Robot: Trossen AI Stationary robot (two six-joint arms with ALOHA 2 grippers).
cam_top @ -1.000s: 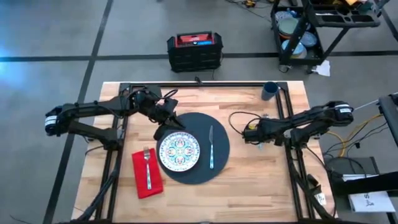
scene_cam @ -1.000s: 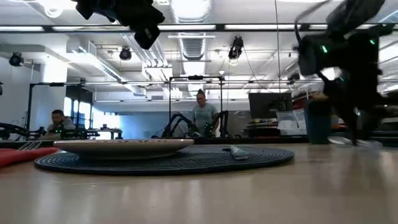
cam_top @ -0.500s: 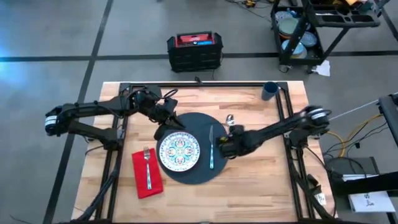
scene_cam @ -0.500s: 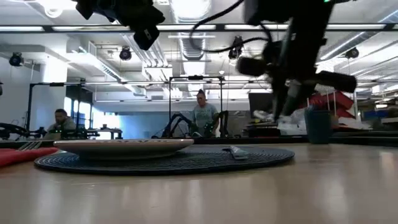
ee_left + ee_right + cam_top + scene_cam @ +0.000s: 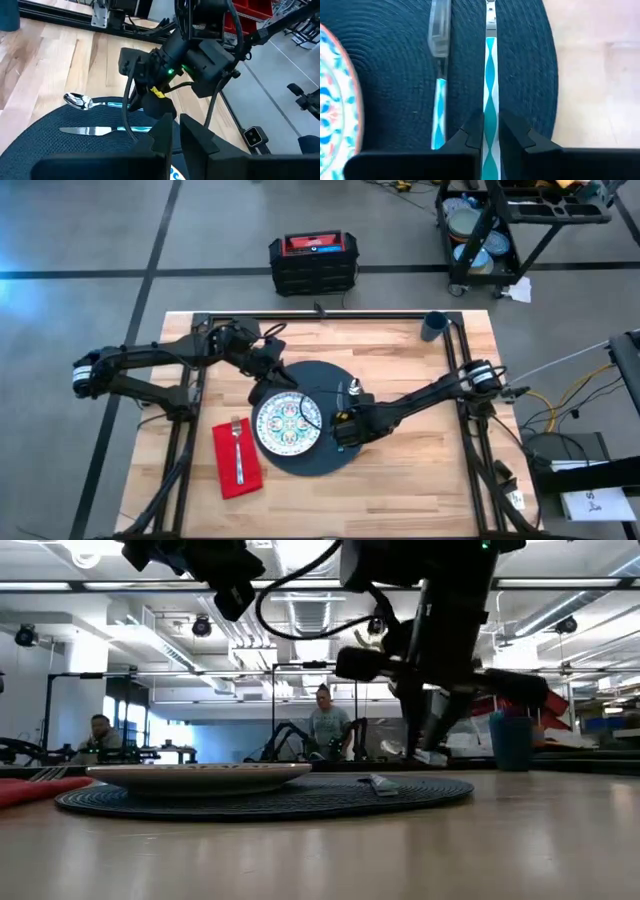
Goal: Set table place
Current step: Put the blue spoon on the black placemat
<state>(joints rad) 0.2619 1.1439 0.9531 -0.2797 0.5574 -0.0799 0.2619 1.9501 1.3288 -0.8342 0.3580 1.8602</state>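
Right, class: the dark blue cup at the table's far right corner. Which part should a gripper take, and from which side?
Probably the rim of the dark blue cup, one finger inside and one outside, coming straight down from above. It stands upright with its mouth open to the top, and the black rail of the table runs close beside it, so a sideways approach looks cramped.

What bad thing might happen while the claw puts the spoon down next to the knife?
The right claw grips the spoon by its teal handle, close beside the knife on the mat. Lowering or letting go could bump the knife out of line. The spoon's handle might also shift or tilt as the claw opens, so it lands crooked. The plate is near too, so a sideways slip could knock it.
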